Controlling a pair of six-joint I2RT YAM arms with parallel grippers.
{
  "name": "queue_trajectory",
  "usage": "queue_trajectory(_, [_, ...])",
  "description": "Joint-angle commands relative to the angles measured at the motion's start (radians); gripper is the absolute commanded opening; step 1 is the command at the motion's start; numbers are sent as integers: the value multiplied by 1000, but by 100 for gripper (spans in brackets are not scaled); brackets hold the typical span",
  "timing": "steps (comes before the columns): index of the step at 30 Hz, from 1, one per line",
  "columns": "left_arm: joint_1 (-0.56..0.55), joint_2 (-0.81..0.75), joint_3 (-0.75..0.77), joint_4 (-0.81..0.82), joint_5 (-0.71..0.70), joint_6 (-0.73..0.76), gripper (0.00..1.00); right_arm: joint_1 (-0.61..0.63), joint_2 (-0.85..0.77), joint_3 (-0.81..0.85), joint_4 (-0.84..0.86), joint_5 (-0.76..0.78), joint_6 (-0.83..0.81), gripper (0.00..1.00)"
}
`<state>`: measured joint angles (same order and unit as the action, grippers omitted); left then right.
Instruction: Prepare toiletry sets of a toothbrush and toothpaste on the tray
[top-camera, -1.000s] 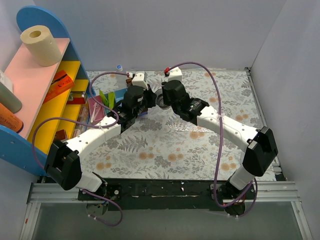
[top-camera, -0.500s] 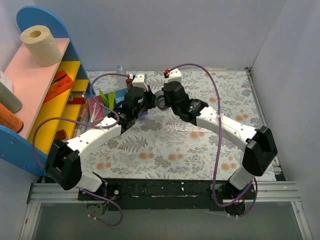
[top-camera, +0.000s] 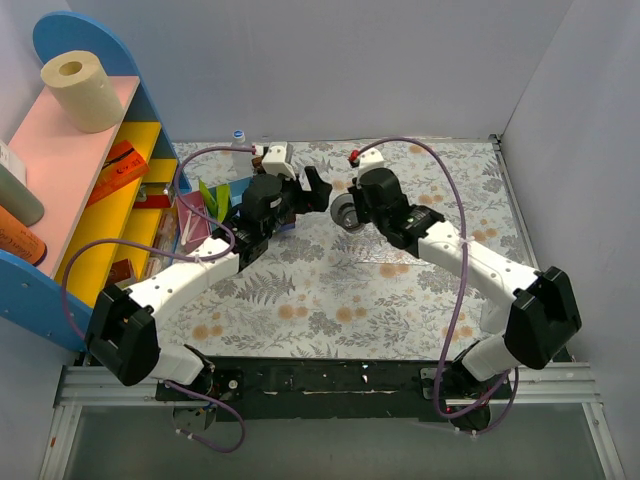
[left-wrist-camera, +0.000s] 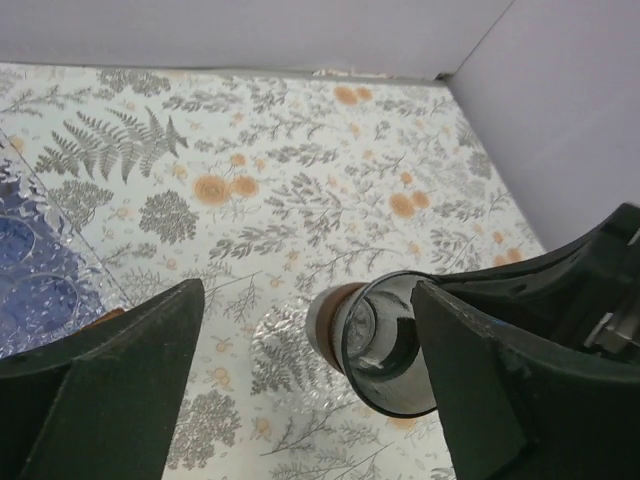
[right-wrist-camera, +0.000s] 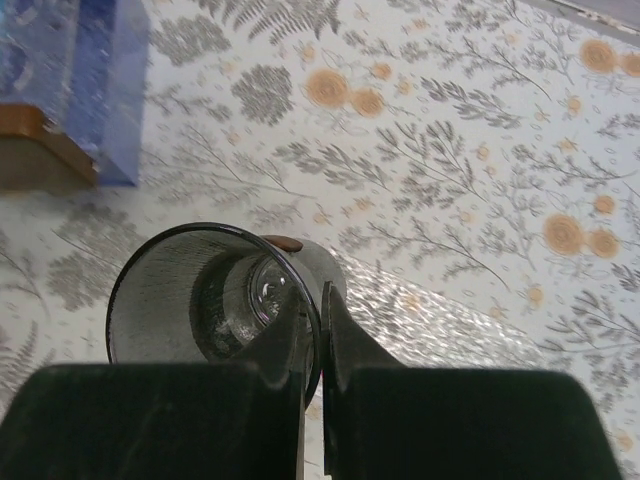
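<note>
My right gripper (right-wrist-camera: 318, 300) is shut on the rim of a smoky glass cup (right-wrist-camera: 200, 300), one finger inside and one outside. The cup (top-camera: 345, 210) hangs tilted above the floral tabletop, between the two arms. My left gripper (left-wrist-camera: 305, 310) stands wide open beside the cup (left-wrist-camera: 400, 350), holding nothing. A faint glittering patch under the cup looks like the clear tray (right-wrist-camera: 470, 320). Two yellow-green toothpaste tubes (top-camera: 212, 193) stick up at the left, near the shelf. I cannot make out the toothbrush.
A blue see-through compartment box (right-wrist-camera: 70, 60) lies left of the cup, under my left arm. A blue, pink and yellow shelf (top-camera: 90, 180) fills the left side, with a paper roll (top-camera: 80, 92) on top. White walls close in the back and right.
My left gripper has opened and let go of the cup. My right gripper has shut on the cup's rim and carried it a little to the right.
</note>
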<state>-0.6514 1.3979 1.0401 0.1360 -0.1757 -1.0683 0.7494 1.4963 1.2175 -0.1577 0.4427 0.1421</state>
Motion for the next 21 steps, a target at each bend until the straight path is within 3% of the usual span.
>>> queue_trajectory(1, [-5, -71, 1, 67, -19, -7, 90, -82, -135, -45, 84, -178, -139, 1])
queue_trajectory(3, [-5, -79, 1, 65, -36, -1, 97, -116, -159, -56, 73, -257, -212, 1])
queue_trajectory(12, [-4, -100, -20, 114, 209, 68, 98, -232, -229, -67, 6, -565, -318, 1])
queue_trajectory(21, [-4, -65, 17, 51, 479, 96, 98, -288, -179, -6, -60, -682, -337, 1])
